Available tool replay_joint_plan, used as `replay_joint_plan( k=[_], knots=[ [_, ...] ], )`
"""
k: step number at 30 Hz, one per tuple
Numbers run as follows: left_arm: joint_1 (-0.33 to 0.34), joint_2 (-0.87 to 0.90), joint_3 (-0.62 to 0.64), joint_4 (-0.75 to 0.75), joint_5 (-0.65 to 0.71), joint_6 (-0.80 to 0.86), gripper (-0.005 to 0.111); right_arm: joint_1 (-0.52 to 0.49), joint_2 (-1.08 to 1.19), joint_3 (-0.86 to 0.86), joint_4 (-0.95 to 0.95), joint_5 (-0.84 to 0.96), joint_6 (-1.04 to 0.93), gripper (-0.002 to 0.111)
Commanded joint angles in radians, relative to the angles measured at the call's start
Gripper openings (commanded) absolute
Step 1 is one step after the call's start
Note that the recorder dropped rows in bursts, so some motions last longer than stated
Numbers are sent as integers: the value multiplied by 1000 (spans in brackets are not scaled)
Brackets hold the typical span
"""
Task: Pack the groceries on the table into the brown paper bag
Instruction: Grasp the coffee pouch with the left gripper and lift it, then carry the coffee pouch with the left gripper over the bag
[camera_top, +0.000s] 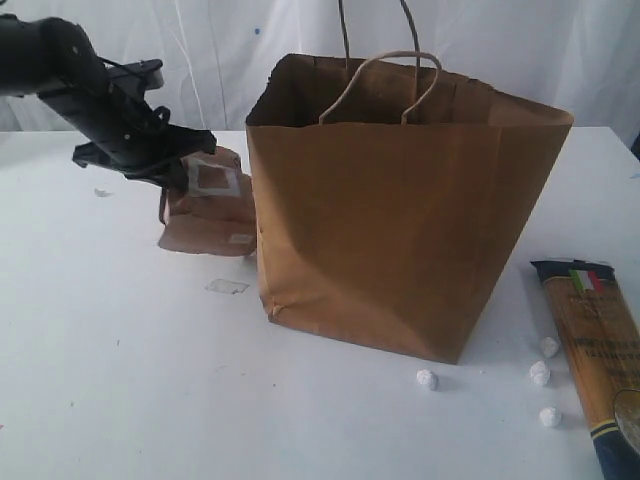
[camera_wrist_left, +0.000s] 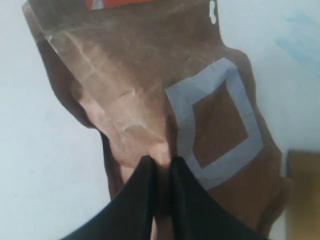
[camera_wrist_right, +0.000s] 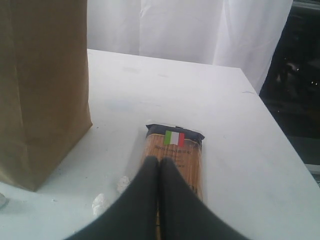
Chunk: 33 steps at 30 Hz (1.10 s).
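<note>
The white bench carries everything. The tall brown paper bag stands upright near its middle, mouth open and cord handles up. The long spaghetti packet lies flat on the bench, right of the bag and apart from it.

The left arm comes in from the upper left of the exterior view and slopes down toward the bag's left side. Its left claw is clamped on the top edge of the brown labelled pouch. The pouch hangs just beside the bag's left wall. Whether its lower edge touches the bench cannot be told. In the left wrist view the two dark fingers pinch the crumpled pouch between them.

The right claw is closed on nothing, its fingers pressed together above the near end of the spaghetti packet.

A few small white paper balls lie between bag and packet.
</note>
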Motion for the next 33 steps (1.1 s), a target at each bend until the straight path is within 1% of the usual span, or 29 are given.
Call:
replay_joint_plan(
  k=[1, 5, 12, 17, 19, 23, 25, 27, 29, 31, 33],
  knots=[
    [-3, -113, 2, 88, 201, 102, 0, -5, -5, 3, 0, -9, -10, 0],
    [-3, -181, 2, 147, 248, 96, 0, -5, -5, 3, 0, -9, -10, 0],
    [-3, -287, 2, 143, 324, 96, 0, -5, -5, 3, 0, -9, -10, 0],
    [-3, -372, 2, 157, 339, 98, 0, -5, -5, 3, 0, -9, -10, 0],
    [-3, -408, 2, 146, 339, 107, 0, -5, -5, 3, 0, -9, -10, 0],
    [-3, -482, 2, 68, 328, 190, 0, -5, -5, 3, 0, -9, -10, 0],
    [-3, -514, 2, 7, 315, 262, 0, -5, -5, 3, 0, -9, -10, 0],
    [-3, -545, 2, -89, 293, 409, 0, -5, -5, 3, 0, -9, -10, 0],
    [-3, -570, 2, -203, 276, 613, 0, -5, -5, 3, 0, -9, -10, 0],
    [-3, -591, 2, -337, 275, 883, 0, -5, -5, 3, 0, -9, -10, 0],
    [-3, -605, 2, -460, 275, 1098, 0, -5, -5, 3, 0, -9, -10, 0]
  ],
)
